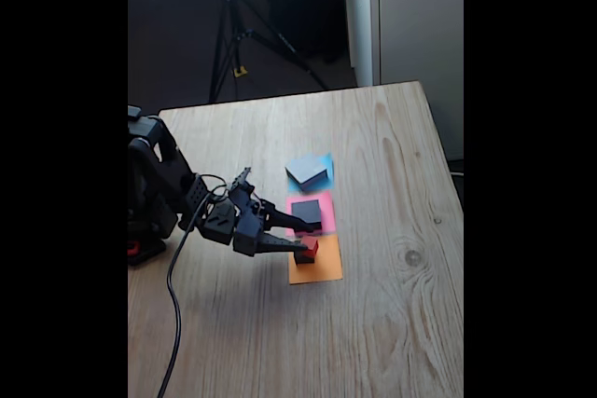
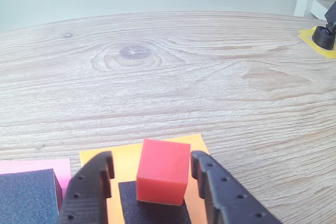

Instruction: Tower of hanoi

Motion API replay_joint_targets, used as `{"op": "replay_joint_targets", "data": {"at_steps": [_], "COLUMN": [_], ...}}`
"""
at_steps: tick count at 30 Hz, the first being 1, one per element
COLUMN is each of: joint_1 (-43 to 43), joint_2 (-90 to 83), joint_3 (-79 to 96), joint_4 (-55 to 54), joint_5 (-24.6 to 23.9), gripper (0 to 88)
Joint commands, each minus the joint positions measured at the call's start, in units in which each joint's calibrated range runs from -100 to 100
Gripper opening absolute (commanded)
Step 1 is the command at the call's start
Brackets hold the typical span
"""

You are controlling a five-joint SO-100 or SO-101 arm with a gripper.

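Black hand [image 2: 152, 174] reaches low, fingers straddling the red cube [image 2: 163, 171].

Hobby or home robotics corner, looks improvised rather than a formal lab. Pale wood-grain surface [image 1: 392, 323] with visible knots, like a household desk or table. Behind it, a dark floor with a black tripod [image 1: 244, 30] standing in front of a bright lit panel or window at the top edge. White wall or door panel [image 1: 415, 16] at upper right in the fixed view. Small black desktop arm [image 1: 163, 184] at the surface's left edge, loose black cable [image 1: 173, 305] trailing off it. Coloured paper squares [image 1: 315, 266] laid out as markers.
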Motion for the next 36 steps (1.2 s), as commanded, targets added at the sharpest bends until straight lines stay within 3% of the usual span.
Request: {"op": "replay_joint_targets", "data": {"at_steps": [1,9,14,21,30,36], "joint_1": [-1.3,-3.5,-5.0,-6.5,-8.3,-10.9], "joint_2": [-4.9,-12.4,-22.6,-39.6,-50.0,-53.4], "joint_3": [0.5,0.4,-0.4,-6.6,-38.2,-55.1], "joint_4": [-0.4,5.6,18.1,50.9,110.3,135.3], "joint_5": [0.7,0.2,-4.2,-2.7,-0.6,0.7], "gripper": [19.4,21.5,19.7,1.1,0.2,0.2]}}
